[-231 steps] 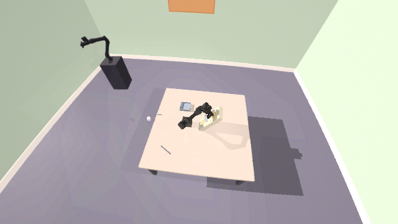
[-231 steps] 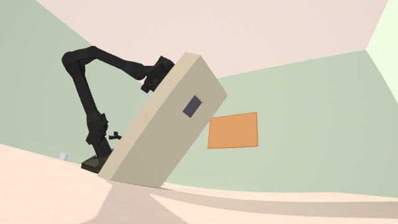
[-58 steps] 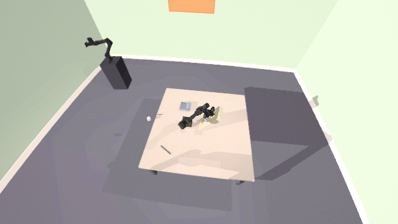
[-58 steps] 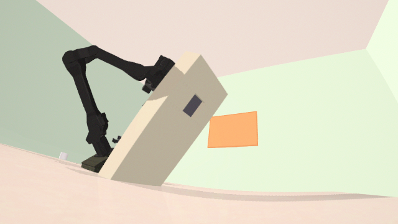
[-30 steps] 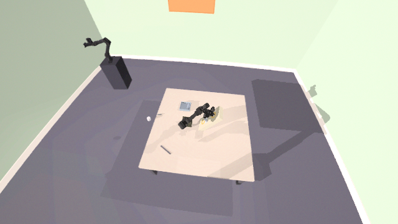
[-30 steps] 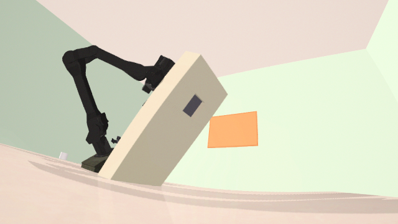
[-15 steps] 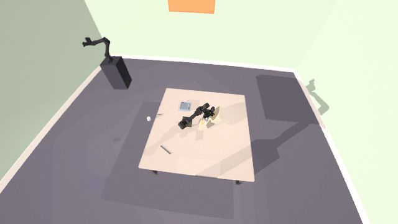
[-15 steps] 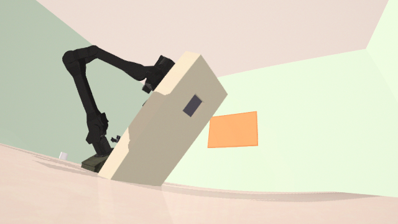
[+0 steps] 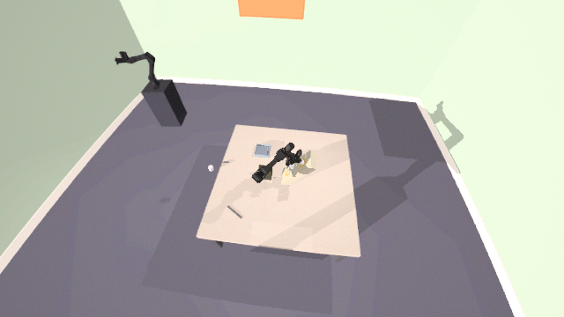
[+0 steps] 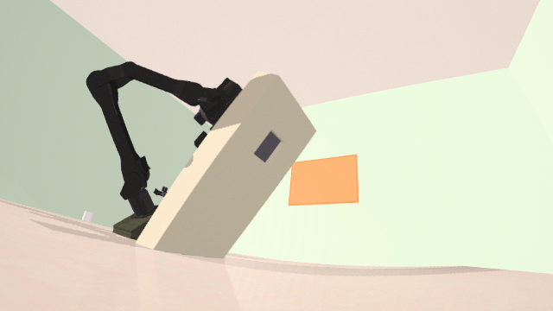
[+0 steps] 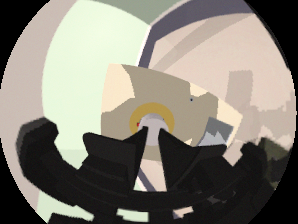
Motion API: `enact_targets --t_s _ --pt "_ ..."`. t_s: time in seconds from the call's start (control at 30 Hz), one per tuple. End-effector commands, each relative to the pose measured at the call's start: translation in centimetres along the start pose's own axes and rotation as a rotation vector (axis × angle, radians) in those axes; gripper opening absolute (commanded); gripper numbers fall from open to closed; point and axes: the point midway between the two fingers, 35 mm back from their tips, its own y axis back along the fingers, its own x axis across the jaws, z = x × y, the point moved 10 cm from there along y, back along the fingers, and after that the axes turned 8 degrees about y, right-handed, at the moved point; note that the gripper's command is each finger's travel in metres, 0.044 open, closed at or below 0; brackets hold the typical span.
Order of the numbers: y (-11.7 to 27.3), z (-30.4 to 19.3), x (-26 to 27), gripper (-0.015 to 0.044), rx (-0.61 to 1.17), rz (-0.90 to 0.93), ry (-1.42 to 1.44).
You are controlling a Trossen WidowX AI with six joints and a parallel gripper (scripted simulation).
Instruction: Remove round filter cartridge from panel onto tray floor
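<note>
The service panel [image 9: 286, 180] [image 10: 216, 190] [image 11: 172, 92] leans on the table, with a yellow ring [image 11: 152, 107] around its round opening. My gripper [image 10: 203, 129] [image 11: 153, 129] is at the panel's front face, shut on the light grey filter cartridge [image 11: 154, 123]. In the wrist view the cartridge stands out from the ring toward the fingers. Whether its inner end is clear of the opening I cannot tell, and the slots are hidden by the fingertips. The blue-grey tray [image 9: 262, 156] lies on the table near its back left, away from the gripper.
A blue-grey block [image 11: 220, 129] sits at the panel's right side in the wrist view. A dark rod [image 9: 234, 211] lies on the table [image 9: 326, 211] at the front left. A small white object [image 9: 211, 168] [image 10: 88, 216] is beyond the left edge. Another arm stands on a dark pedestal [image 9: 163, 106].
</note>
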Motion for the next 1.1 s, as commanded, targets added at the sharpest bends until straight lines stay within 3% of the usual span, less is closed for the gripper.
enact_targets --t_s 0.0,0.27,1.07 --pt "1.8 -0.2 0.1 0.0000 0.025 0.009 -0.005" --pt "4.5 0.2 -0.2 0.0000 0.021 0.012 -0.007" --pt "3.7 -1.4 -6.1 0.0000 0.022 0.012 -0.006"
